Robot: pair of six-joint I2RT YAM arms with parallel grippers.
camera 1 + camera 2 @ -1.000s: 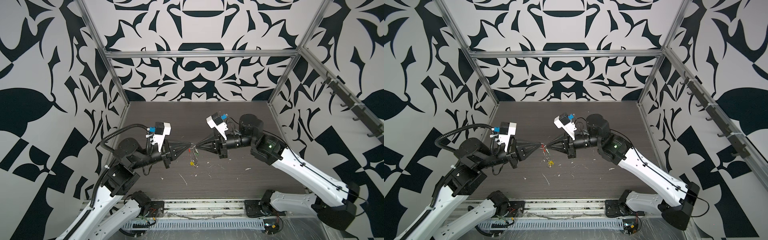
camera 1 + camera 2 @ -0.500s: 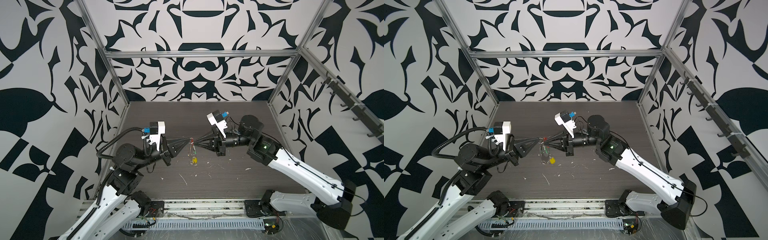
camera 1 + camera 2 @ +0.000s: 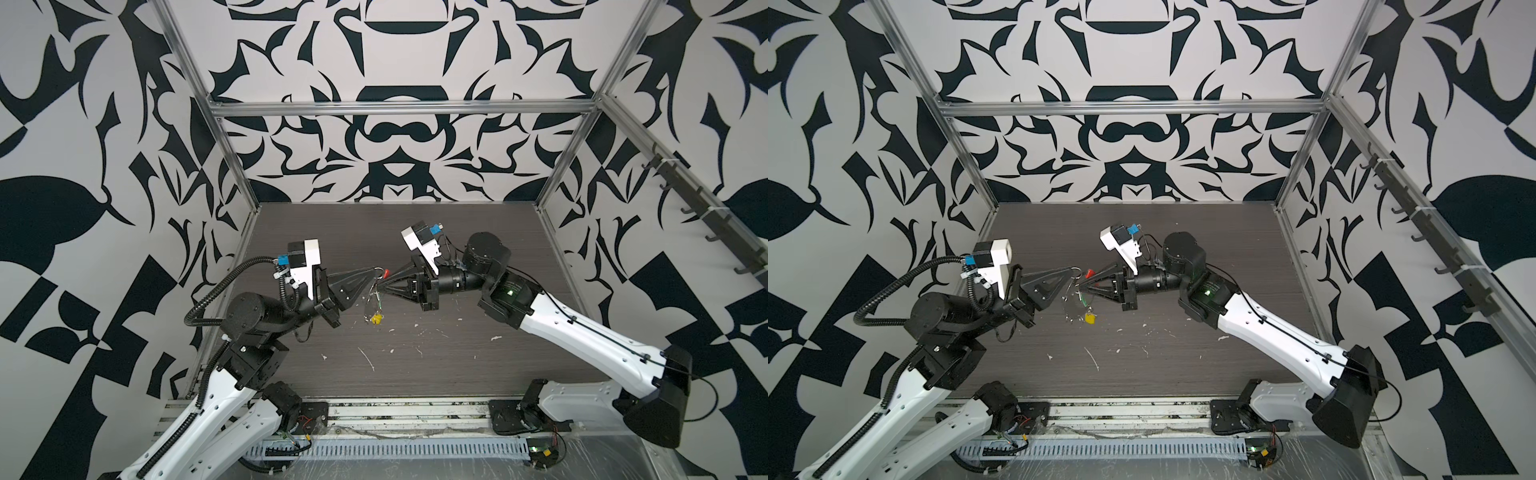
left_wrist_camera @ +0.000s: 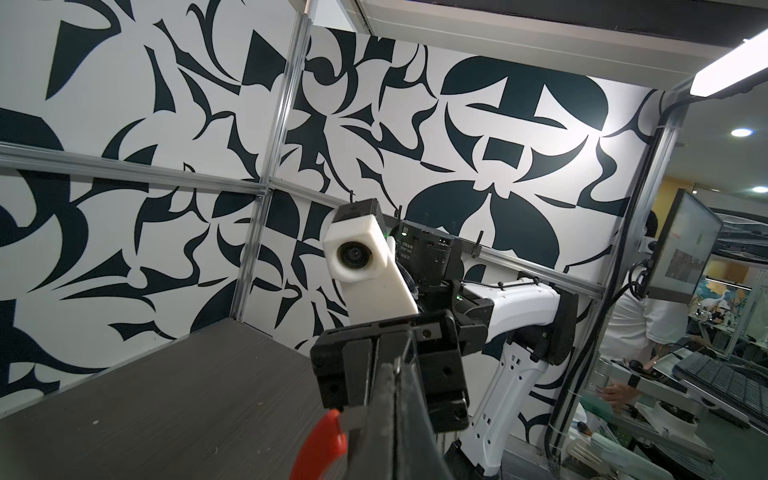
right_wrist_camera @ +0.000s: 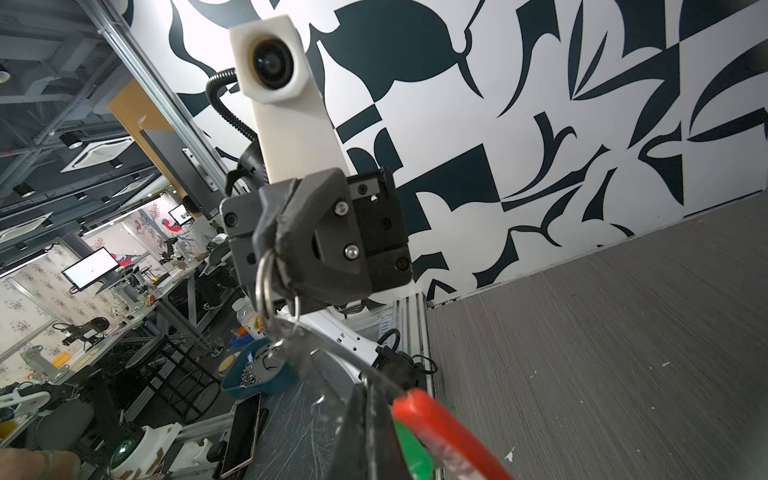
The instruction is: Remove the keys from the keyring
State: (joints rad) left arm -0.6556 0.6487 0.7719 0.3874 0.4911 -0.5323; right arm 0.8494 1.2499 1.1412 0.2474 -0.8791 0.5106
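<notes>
- In both top views the two arms meet tip to tip above the dark table (image 3: 457, 357). The keyring (image 3: 371, 300) hangs in the air between them, off the table.
- The left gripper (image 3: 374, 272) is squeezed tight at the top of the bunch. The right gripper (image 3: 384, 286) is squeezed tight too, just beside the red sleeve (image 3: 386, 273).
- The yellow key (image 3: 376, 318) dangles at the bottom of the loop. The green key (image 3: 1084, 300) hangs a bit higher, near the right gripper's tip. Both look to be on the loop, so no key is off yet.
- Small white flecks (image 3: 368, 361) lie on the table under the bunch.
- In the left wrist view the red sleeve (image 4: 322, 444) shows up close, right by the dark fingers (image 4: 399, 419). The keys are out of sight here, and this view does not show what is pinched.
- In the right wrist view the left gripper (image 5: 275, 259) is clamped on a small silver ring (image 5: 264, 282). More silver bits hang under it, but they are blurry.
- This view also shows the red sleeve (image 5: 440, 432) and the green key (image 5: 411, 449) right against the right gripper's own dark fingers (image 5: 368, 434). So it seems to pinch the keyring at that spot.
- The job looks early. The ring is lifted and both grippers hold it, but pulling each key off the loop is all left to do.
</notes>
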